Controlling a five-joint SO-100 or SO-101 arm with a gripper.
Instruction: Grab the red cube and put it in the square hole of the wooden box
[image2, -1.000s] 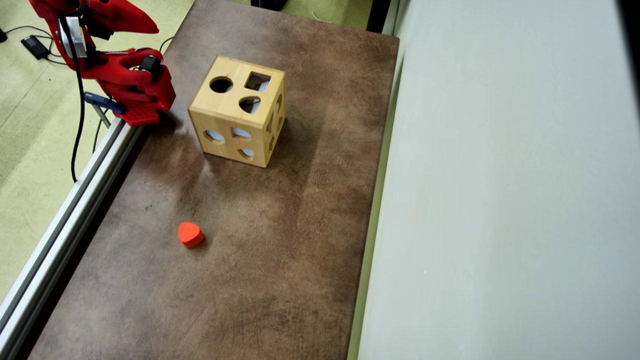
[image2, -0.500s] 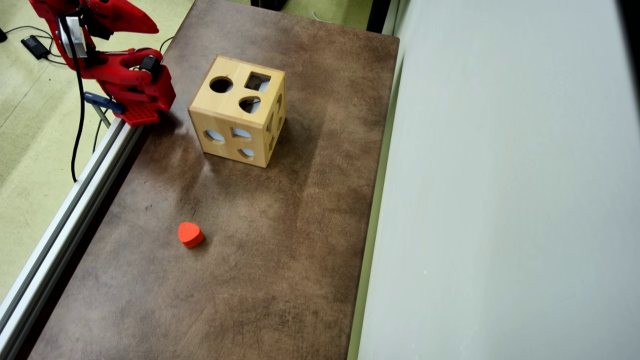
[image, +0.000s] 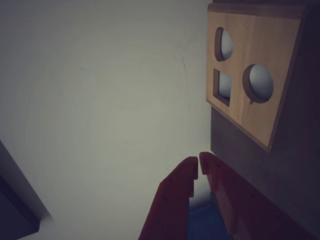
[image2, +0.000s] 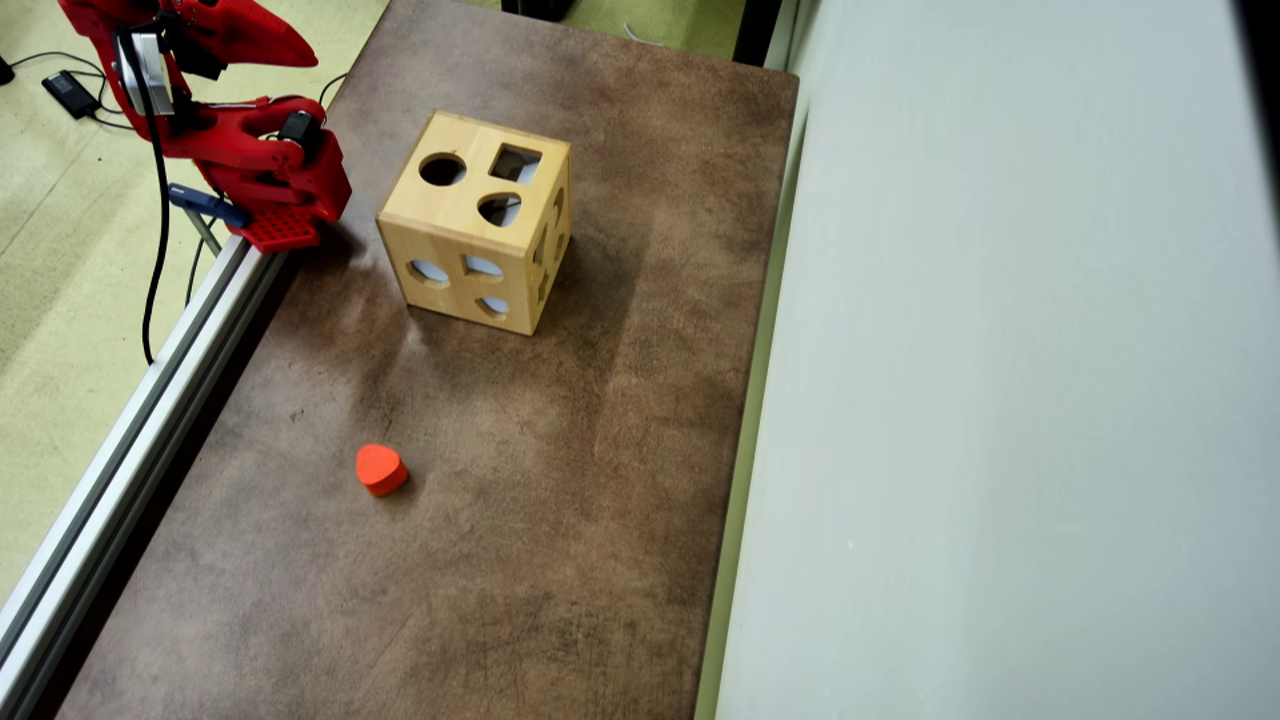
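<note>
The red cube shows in neither view. The wooden box (image2: 462, 222) stands at the back of the brown table, its top face carrying the square hole (image2: 515, 162), a round hole (image2: 442, 169) and a heart-shaped hole (image2: 498, 209). The arm is folded at the table's far left corner, with my gripper (image2: 305, 58) raised to the left of the box. In the wrist view my gripper (image: 199, 163) is shut with nothing between its red fingers. The wooden box (image: 250, 112) sits at upper right there, with the square hole (image: 222, 86) facing the camera.
An orange-red heart-shaped block (image2: 380, 469) lies on the brown table (image2: 560, 480), in front of the box. An aluminium rail (image2: 130, 440) runs along the table's left edge. A pale grey panel (image2: 1000, 400) borders the right side. Cables lie on the floor at top left.
</note>
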